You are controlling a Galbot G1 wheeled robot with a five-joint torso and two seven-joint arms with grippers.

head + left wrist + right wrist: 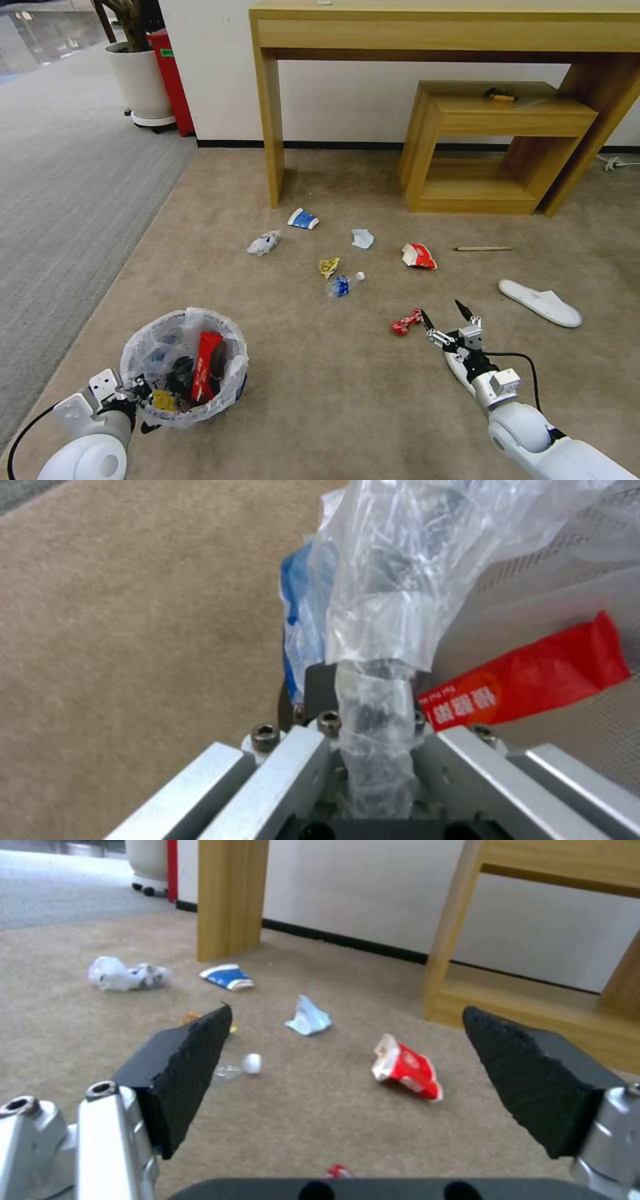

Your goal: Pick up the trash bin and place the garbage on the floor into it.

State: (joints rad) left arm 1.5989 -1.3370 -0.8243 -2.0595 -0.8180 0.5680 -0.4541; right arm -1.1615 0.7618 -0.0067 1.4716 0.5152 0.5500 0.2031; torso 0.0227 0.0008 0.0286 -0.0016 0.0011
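One wide stretch of beige floor [320, 400] carries everything, with the grey striped carpet [67, 187] bordering it at nine o'clock in the head view. At twelve o'clock stands a tall wooden table [440, 30], and under it toward one o'clock a lower wooden bench [500, 110]. At eleven o'clock a white planter pot [140, 80] sits beside a red box [172, 77].

The trash bin [183, 363] is at seven o'clock, lined with a crinkled clear bag and already holding a tall red wrapper and dark litter. The left gripper [137, 393] has its fingers clamped on the bin's near rim; the left wrist view shows bag plastic pinched between them.

A white slipper [540, 302] lies at three o'clock. The right gripper [445, 319] hovers low at four o'clock, its jaws spread wide apart, with a red twisted wrapper [407, 323] just beside its left fingertip.

Near the centre lie a red-and-white wrapper [419, 256], a blue-white paper cup [303, 219], a crumpled white plastic bag, a pale blue mask [363, 238], a small bottle [344, 284] and a yellow wrapper [329, 267]. A wooden stick [483, 249] rests at three o'clock, near the bench.
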